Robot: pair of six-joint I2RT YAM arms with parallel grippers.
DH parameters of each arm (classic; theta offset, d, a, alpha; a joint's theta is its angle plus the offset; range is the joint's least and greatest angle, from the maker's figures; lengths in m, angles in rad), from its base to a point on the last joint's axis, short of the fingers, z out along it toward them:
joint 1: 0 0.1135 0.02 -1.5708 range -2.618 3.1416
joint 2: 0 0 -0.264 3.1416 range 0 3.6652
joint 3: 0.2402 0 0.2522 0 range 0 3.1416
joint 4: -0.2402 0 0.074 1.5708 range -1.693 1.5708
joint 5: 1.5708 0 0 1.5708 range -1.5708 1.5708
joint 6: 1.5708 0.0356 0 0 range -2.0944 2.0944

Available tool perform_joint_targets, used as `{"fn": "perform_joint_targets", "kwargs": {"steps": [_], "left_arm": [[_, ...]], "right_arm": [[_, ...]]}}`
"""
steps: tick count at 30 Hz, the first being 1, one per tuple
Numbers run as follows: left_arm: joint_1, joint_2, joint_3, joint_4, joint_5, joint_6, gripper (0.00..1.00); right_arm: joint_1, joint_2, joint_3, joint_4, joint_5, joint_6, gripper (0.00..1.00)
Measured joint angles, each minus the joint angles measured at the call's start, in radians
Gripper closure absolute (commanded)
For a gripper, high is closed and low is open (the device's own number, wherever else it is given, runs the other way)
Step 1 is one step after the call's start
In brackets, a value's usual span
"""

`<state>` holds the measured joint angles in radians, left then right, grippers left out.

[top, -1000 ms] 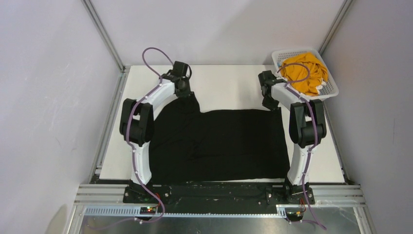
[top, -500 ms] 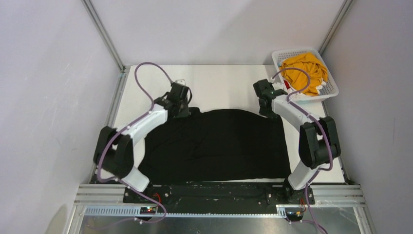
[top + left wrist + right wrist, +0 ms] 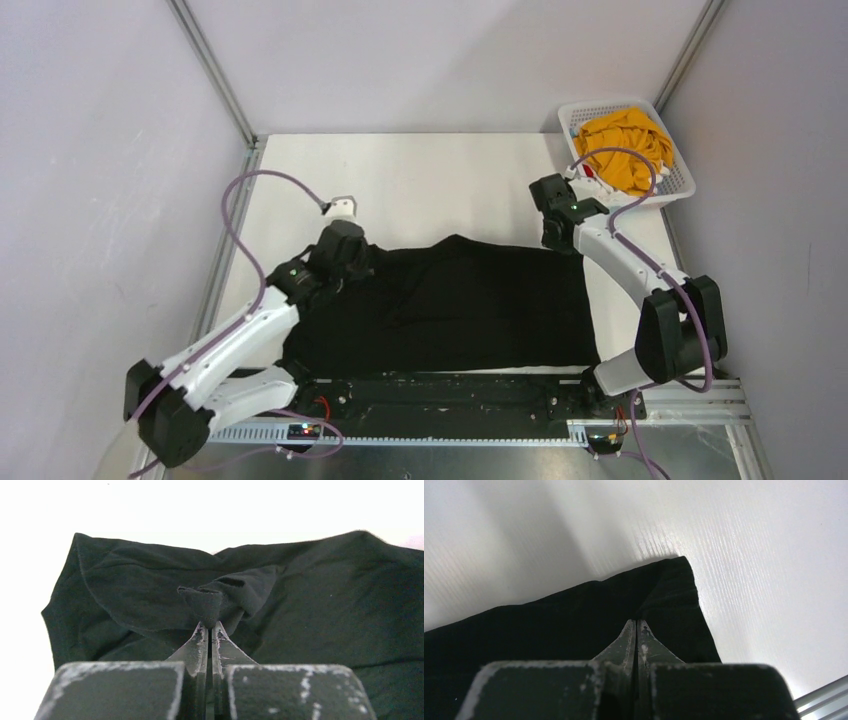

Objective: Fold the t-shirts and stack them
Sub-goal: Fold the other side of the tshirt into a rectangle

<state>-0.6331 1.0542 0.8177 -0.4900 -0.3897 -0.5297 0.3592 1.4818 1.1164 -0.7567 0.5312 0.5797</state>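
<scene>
Tabletop seen from above, with a close-up from each wrist. We see a large black t-shirt (image 3: 470, 300) spread over the near half of a white table (image 3: 450, 175), lying between the two arms. Its near edge runs along the table's near edge. Its far edge is uneven, humped in the middle and bunched toward the left.

The left gripper (image 3: 210, 624) is at the shirt's far left corner. In its wrist view the two fingers are pressed tight together, with a small tab of black fabric pinched at their tips. The cloth around the pinch is drawn up into loose folds, and bare white table shows beyond. The left arm (image 3: 240, 335) reaches in low, with its elbow out past the table's near left corner.

The right gripper (image 3: 637, 622) is at the shirt's far right corner. Its fingers are also fully closed, and their tips meet on a crease of black cloth just inside that corner. The corner is lifted off the table, with bare table beside it.

In the table's far right corner stands a white lattice basket (image 3: 682, 186) with a mustard-yellow t-shirt (image 3: 628, 148) heaped inside. Bits of red and white cloth (image 3: 588, 172) show at the basket's near left edge, too small for us to make out. The basket stands apart from the black shirt.
</scene>
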Motion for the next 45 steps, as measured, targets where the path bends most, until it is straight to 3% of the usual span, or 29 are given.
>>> {"fn": "perform_joint_targets", "kwargs": {"steps": [8,17,36,38,40,44,45], "left_arm": [[-0.035,-0.241,-0.068,-0.112,-0.039,-0.05,1.0],[-0.107,-0.401,-0.125,-0.247,-0.053,-0.17,1.0],[-0.198,-0.433,-0.085,-0.463,-0.024,-0.266,1.0],[-0.201,-0.445,-0.098,-0.472,-0.013,-0.284,0.99],[-0.208,-0.457,-0.126,-0.476,0.003,-0.308,0.91],[-0.264,-0.484,-0.23,-0.486,0.036,-0.398,0.66],[-0.281,-0.495,-0.254,-0.494,0.047,-0.419,0.59]], "right_arm": [[0.019,-0.071,-0.041,-0.005,-0.008,-0.011,1.0],[0.011,-0.179,-0.108,-0.023,-0.03,-0.035,1.0],[-0.006,-0.251,-0.185,-0.027,-0.081,-0.061,1.0],[-0.006,-0.255,-0.204,-0.026,-0.087,-0.056,0.95],[-0.006,-0.258,-0.233,-0.029,-0.092,-0.035,0.82],[-0.006,-0.278,-0.294,-0.048,-0.085,0.035,0.43],[-0.006,-0.289,-0.308,-0.057,-0.082,0.054,0.4]]}}
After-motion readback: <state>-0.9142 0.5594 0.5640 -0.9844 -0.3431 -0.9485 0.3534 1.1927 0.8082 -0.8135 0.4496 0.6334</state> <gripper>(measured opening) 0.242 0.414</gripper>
